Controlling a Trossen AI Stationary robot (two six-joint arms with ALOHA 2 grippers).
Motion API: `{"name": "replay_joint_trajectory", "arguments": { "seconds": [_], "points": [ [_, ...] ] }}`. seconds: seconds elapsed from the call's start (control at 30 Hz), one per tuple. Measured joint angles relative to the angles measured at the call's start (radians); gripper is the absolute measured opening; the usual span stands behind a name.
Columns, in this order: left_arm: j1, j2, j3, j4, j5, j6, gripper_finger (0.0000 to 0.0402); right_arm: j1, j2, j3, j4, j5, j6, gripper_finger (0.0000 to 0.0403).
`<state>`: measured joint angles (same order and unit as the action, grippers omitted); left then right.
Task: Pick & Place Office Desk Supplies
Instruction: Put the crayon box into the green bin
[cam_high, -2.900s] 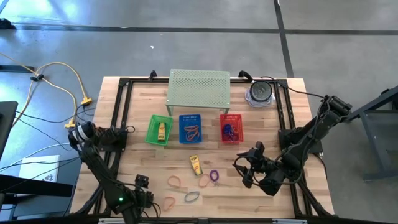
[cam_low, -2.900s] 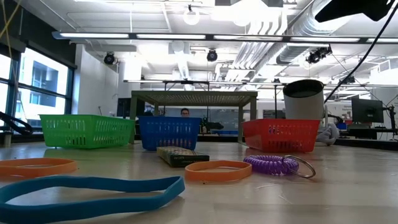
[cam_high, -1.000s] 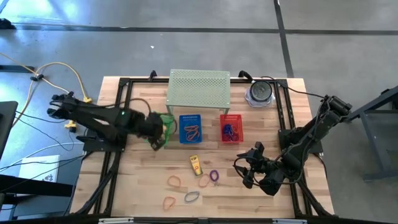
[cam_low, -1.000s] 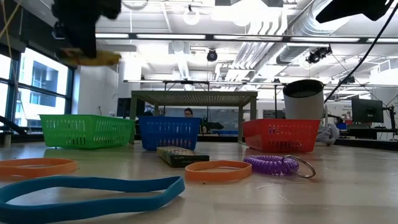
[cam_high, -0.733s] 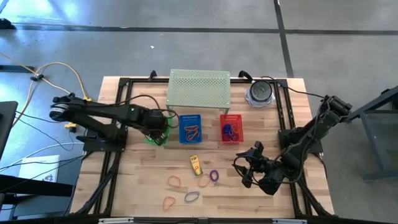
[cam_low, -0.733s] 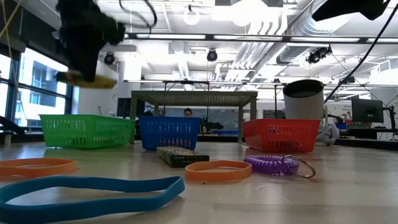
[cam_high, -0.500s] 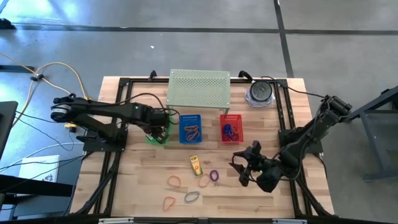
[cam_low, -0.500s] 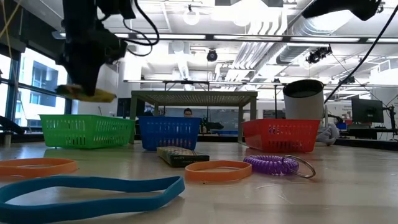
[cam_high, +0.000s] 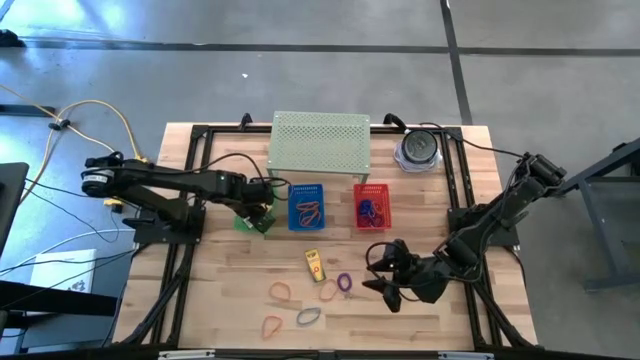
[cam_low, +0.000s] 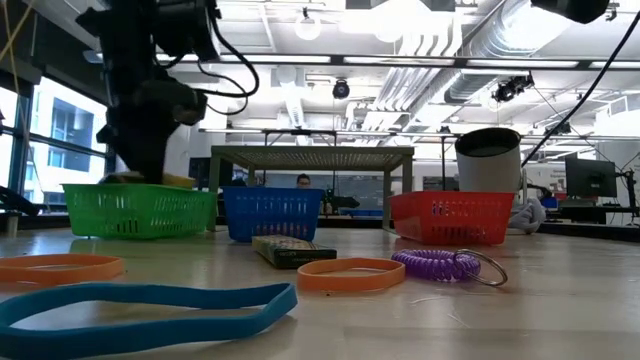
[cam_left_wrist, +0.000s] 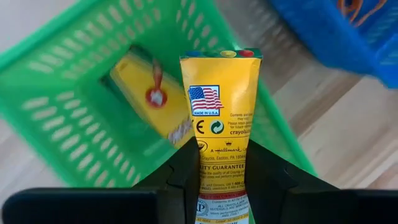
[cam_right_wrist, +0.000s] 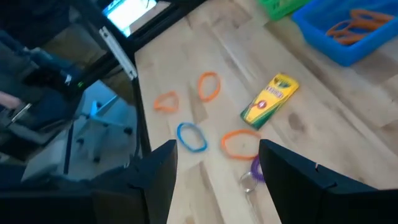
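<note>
Yellow crayon box pinched upright between my left gripper fingers, hanging directly over green basket. Second yellow box lying inside that basket. Third crayon box flat on table, near orange, blue, purple bands. My right gripper high over table near purple band, fingers spread, holding nothing.
</note>
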<state>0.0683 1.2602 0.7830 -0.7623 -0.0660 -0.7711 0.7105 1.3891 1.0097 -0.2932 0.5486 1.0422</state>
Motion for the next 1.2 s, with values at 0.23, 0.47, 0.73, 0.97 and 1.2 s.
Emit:
{"name": "replay_joint_trajectory", "arguments": {
  "seconds": [0.23, 0.47, 0.73, 0.97, 1.2],
  "points": [
    [0.023, 0.000, -0.028, 0.051, 0.000, 0.030, 0.0097, 0.000, 0.000, 0.000, -0.001, -0.061, 0.000, 0.0215],
    [0.020, 0.000, -0.028, 0.053, -0.018, 0.049, 0.0105, 0.000, 0.000, 0.000, -0.001, -0.061, 0.000, 0.0215],
    [-0.009, 0.000, -0.023, 0.056, -0.025, 0.048, 0.0125, 0.000, 0.000, 0.000, -0.001, -0.061, 0.000, 0.0215],
    [-0.015, -0.006, -0.018, 0.095, -0.040, 0.067, 0.0126, 0.000, 0.000, 0.000, -0.001, -0.061, 0.000, 0.0215],
    [-0.015, -0.006, -0.018, 0.094, -0.040, 0.067, 0.0127, 0.000, 0.000, 0.000, -0.001, -0.061, 0.000, 0.0215]
  ]
}}
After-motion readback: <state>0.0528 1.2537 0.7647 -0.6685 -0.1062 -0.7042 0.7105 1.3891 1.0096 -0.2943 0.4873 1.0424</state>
